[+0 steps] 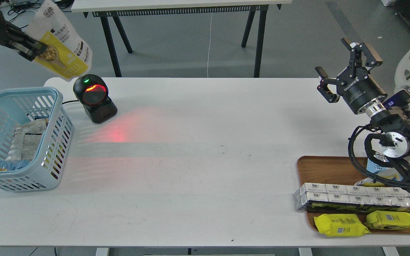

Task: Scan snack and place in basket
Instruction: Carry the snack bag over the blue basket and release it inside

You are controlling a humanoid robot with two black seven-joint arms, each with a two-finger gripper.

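Observation:
The snack [62, 44], a white and yellow pouch with round beige nuts pictured, hangs tilted in the air at the top left, above and behind the table's far left corner. My left gripper [32, 48] is shut on the pouch's left side; most of that arm is out of view. The light blue basket [53, 106] stands at the table's left edge, below the pouch, with a few packets inside. My right gripper [347, 73] is open and empty, raised over the table's right side.
A black barcode scanner [94, 99] with a red window stands right of the basket and throws red light on the white table [205, 170]. A brown wooden tray [324, 169] at the front right holds white boxes, yellow packets and a blue-and-yellow pouch.

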